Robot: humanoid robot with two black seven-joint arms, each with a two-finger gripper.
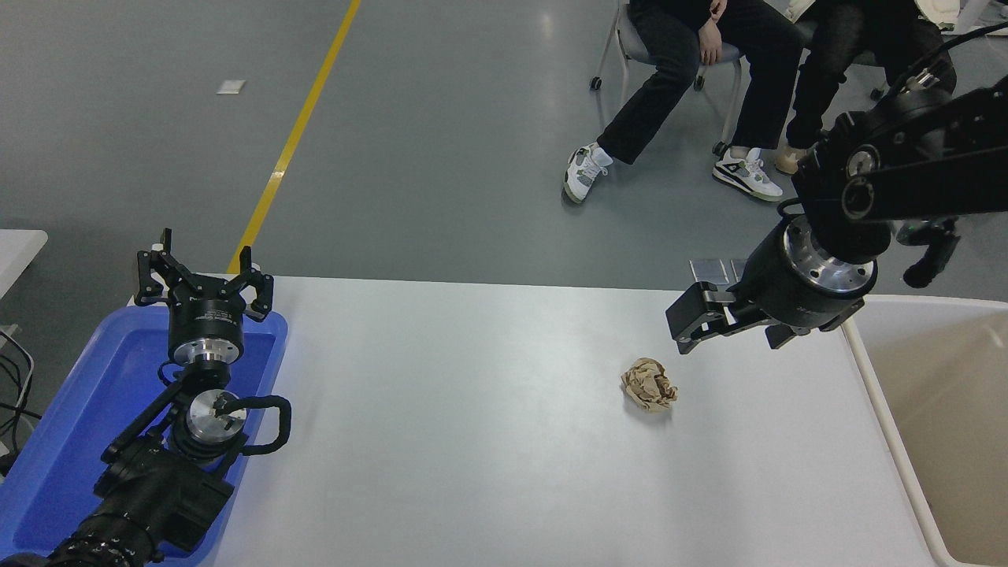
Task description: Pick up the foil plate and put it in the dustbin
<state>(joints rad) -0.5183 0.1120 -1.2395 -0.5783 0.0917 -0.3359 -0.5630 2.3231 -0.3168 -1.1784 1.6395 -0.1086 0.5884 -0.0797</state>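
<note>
The foil plate shows nowhere in the head view. The dustbin (876,398), a large beige bin with a pale rim, stands at the table's right end, and the part of its inside that shows is bare. My right gripper (687,324) hangs above the table just left of the bin's far corner. It points left and down, a little above and to the right of a crumpled brown paper ball (649,384). My left arm is parked at the lower left, its gripper (201,277) open over the far end of a blue tray.
The shallow blue tray (71,441) lies at the table's left end under the left arm. Two people sit on chairs (713,55) beyond the table's far right, their feet on the grey floor. A yellow floor line (295,134) runs at the far left.
</note>
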